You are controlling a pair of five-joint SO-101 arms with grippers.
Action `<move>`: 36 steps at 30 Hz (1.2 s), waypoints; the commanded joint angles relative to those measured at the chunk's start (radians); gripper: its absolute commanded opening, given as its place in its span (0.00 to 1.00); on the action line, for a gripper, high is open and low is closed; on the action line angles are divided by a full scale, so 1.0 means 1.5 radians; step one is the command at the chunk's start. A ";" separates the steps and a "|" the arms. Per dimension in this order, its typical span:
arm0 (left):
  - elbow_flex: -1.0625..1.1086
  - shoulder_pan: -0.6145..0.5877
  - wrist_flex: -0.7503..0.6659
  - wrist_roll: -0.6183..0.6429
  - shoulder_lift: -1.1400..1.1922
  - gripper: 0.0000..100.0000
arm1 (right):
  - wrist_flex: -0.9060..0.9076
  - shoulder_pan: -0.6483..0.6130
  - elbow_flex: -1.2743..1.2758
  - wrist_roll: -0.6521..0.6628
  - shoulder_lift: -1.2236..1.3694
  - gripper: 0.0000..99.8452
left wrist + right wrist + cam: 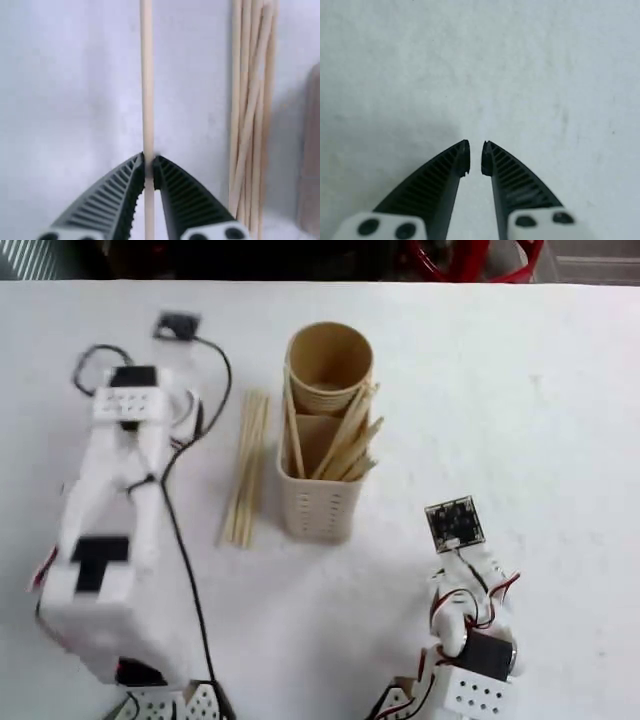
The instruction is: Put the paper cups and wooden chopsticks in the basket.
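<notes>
— While the left gripper (148, 167) is clamped, what does it hold?
— One chopstick (146, 75). The jaws are closed on it at the lower centre of the left wrist view, and the shaft runs straight up the frame from the tips. Pinching across the shaft takes this stick alone, apart from the loose bundle (250, 100) at the right of that frame. Whether it is clear of the table (520, 390) cannot be told.
— Where is the bundle in the high view?
— Left of centre, just beside the basket (320, 510) and roughly parallel to its long side. This puts it near the left arm (110, 500), which occupies the left of the frame.
— State of the basket?
— Centre of the frame, two compartments. Stacked cups (328, 360) sit in the upper one. Several sticks (350, 445) lean in the lower one, with their tips over the right rim. They look too long to lie flat inside.
— And the right gripper (474, 157)?
— The jaws stand a narrow gap apart with nothing between them, over bare table. Its arm (465, 610) is folded at the lower right, well apart from the basket. That likely leaves the approach free for the left arm.
— Remaining work?
— Judged from the layout, the cups appear done. The held chopstick and the bundle are not yet in the basket
</notes>
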 commanded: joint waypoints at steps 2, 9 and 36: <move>0.017 0.010 0.006 -0.006 -0.317 0.02 | 0.003 0.003 0.006 0.003 -0.004 0.06; 0.020 0.203 -0.056 -0.008 -0.600 0.02 | 0.003 0.003 0.006 0.003 -0.004 0.06; 0.256 0.514 -0.409 -0.129 -0.610 0.06 | 0.003 0.003 0.006 0.003 -0.004 0.06</move>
